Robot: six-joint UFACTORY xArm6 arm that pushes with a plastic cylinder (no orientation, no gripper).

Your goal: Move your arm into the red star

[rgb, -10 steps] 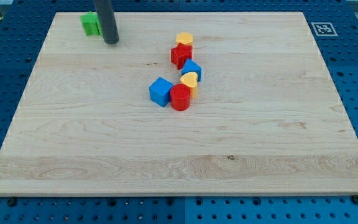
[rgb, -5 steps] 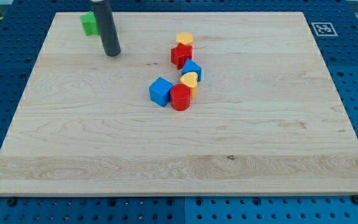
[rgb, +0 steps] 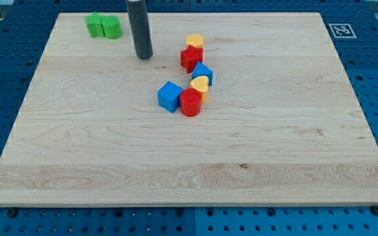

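The red star [rgb: 190, 58] lies on the wooden board [rgb: 274, 144], above the board's middle. My tip [rgb: 144, 57] rests on the board to the left of the red star, about a rod's width or two away, not touching it. A yellow block [rgb: 195, 41] touches the star's upper side. A blue block [rgb: 203, 73] sits just below and right of the star.
A yellow heart [rgb: 201, 84], a red cylinder [rgb: 190, 103] and a blue cube [rgb: 169, 96] cluster below the star. Two green blocks [rgb: 102, 26] sit at the top left corner. A fiducial tag [rgb: 340, 30] marks the top right corner.
My tip has moved right and slightly down, away from the green blocks and toward the red star. The second green block is now uncovered. No block has moved.
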